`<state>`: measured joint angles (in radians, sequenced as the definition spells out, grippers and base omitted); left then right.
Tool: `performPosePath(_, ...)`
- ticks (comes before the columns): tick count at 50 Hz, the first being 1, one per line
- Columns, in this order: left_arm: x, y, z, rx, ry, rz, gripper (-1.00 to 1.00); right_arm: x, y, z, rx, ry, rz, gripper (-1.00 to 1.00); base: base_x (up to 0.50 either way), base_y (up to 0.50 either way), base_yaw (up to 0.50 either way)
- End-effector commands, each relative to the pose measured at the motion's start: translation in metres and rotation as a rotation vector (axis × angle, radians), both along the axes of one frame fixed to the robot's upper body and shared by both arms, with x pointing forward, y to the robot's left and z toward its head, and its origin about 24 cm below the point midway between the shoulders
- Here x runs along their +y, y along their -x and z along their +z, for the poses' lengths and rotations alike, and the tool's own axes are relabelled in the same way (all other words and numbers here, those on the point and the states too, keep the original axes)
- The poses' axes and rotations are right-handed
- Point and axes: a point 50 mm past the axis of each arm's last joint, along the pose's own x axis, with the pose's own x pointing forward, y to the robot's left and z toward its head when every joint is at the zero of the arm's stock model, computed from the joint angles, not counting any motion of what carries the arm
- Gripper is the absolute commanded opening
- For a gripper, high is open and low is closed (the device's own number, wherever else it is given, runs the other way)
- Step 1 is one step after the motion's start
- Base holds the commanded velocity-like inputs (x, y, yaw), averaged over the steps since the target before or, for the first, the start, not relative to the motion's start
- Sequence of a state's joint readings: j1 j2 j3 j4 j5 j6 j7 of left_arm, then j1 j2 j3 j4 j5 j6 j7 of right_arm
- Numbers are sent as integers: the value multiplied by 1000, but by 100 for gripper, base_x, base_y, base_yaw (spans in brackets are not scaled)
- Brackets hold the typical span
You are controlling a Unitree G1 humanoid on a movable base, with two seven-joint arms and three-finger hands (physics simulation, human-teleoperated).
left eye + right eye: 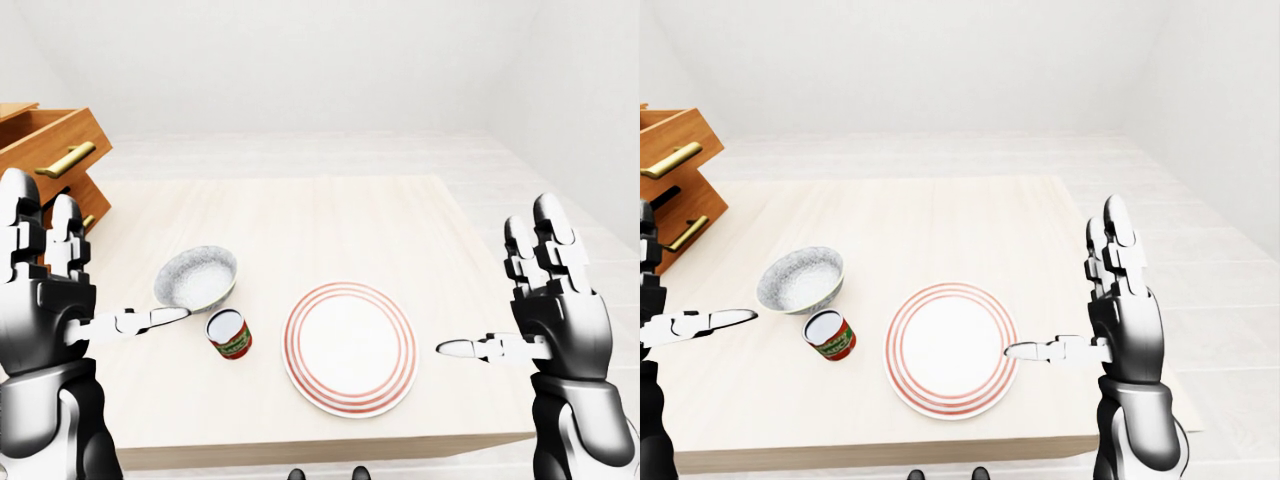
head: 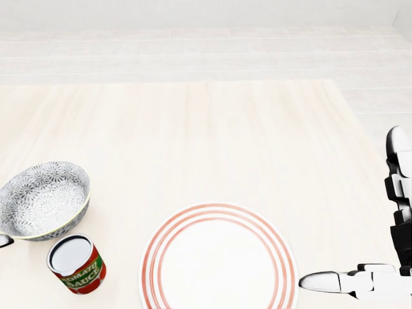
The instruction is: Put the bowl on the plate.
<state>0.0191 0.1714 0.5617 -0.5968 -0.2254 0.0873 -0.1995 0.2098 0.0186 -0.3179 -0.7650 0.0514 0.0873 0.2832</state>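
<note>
Left robot hand (image 1: 45, 305), right robot hand (image 1: 560, 320) both splayed wide; one bowl (image 1: 195, 278), one plate (image 1: 350, 345), one can (image 1: 230, 335).

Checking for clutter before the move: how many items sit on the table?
3. The patterned bowl at the left-eye view's left, the tomato sauce can just below-right of it, and the red-ringed plate right of the can. None seems hidden.

Tomato sauce can (image 2: 77, 264) upright on table (image 1: 300, 215), lower left in head view. Silver lid, red label, green band, white lettering. Table top light wood, faint grain. Wooden drawer unit (image 1: 40, 150) just past table's left edge in left-eye view, brass bar handle (image 1: 68, 160). Pale plank floor (image 2: 206, 51) above table in head view.
</note>
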Motion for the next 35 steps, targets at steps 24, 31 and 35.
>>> performPosePath(24,0,2,-1,10,-13,-6,100,1,1,1,-2,7,6,100,0,0,0)
performPosePath(31,0,0,-5,27,-9,-7,100,0,0,-2,10,-1,4,100,0,0,0)
performPosePath(35,-1,-1,-6,34,-10,-8,100,0,1,-3,15,-1,3,100,0,0,0)
